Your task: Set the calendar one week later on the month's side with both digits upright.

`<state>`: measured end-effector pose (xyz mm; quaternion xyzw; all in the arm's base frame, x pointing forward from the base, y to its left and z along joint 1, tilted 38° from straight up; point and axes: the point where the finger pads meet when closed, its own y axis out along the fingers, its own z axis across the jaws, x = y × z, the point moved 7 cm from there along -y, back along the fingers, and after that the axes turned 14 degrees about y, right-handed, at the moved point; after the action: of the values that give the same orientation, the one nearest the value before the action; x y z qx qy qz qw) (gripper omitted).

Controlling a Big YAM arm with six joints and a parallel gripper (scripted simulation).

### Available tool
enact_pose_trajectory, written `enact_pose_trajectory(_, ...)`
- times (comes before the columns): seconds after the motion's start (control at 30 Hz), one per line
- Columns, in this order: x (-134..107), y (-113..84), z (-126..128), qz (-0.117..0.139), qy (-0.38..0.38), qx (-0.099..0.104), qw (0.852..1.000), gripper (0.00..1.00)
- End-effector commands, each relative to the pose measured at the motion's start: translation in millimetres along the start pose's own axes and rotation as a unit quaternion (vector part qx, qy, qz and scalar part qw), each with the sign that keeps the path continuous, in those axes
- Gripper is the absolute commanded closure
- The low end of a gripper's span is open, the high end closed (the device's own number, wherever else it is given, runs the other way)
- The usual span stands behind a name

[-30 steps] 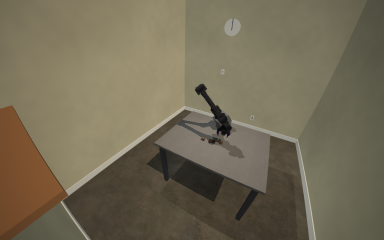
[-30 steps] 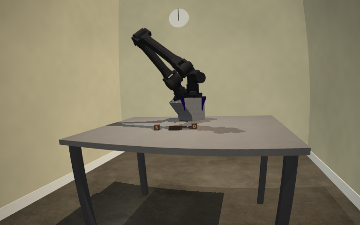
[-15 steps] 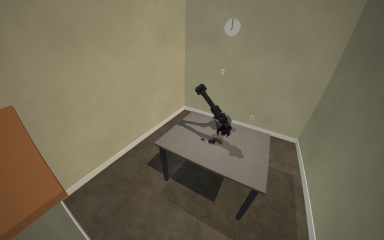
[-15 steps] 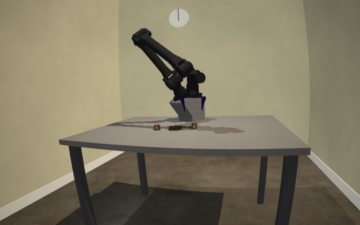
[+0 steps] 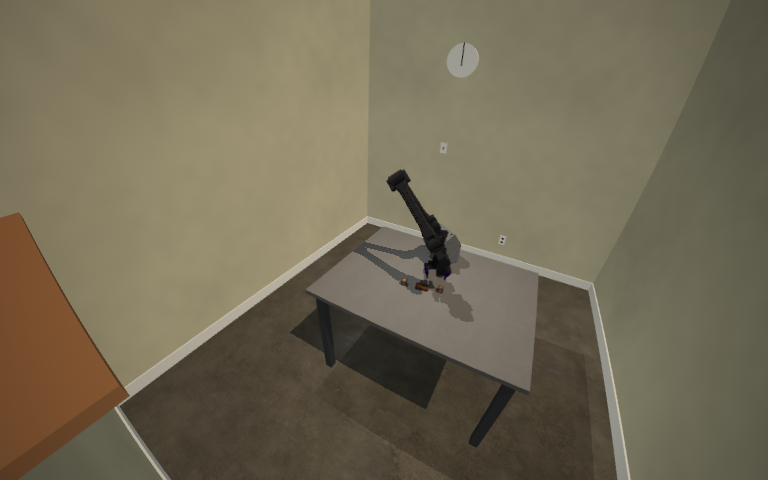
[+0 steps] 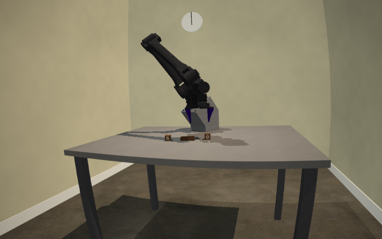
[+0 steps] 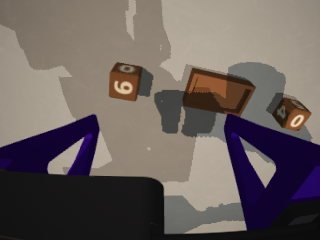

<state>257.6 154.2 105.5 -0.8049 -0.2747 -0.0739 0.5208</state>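
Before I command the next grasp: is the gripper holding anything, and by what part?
Nothing. The gripper is open above the table; both cubes and the tray lie apart from it.

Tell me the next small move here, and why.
Probably lower the open gripper over one cube, perhaps the cube showing 0, and close on it. Both it and the other cube stand on the table on either side of the tray, which holds neither, and the fingers hang spread with nothing between them.
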Motion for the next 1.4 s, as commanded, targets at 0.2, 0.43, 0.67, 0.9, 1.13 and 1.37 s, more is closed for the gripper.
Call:
enact_pose_trajectory(0.2, 10.2, -0.4, -40.1, -0.011, -0.163, 0.013, 0.986, 0.00)
enact_pose_trajectory(0.43, 11.9, 1.3, -63.2, -0.012, -0.244, 0.014, 0.970, 0.00)
enact_pose_trajectory(0.67, 11.9, 2.2, -88.5, -0.014, -0.332, 0.011, 0.943, 0.00)
enact_pose_trajectory(0.9, 10.3, 2.2, -109.7, -0.017, -0.404, 0.007, 0.914, 0.00)
enact_pose_trajectory(1.13, 7.1, 1.4, -132.6, -0.019, -0.481, 0.000, 0.876, 0.00)
enact_pose_trajectory(1.37, 1.5, -0.8, -158.5, -0.020, -0.567, -0.012, 0.823, 0.00)
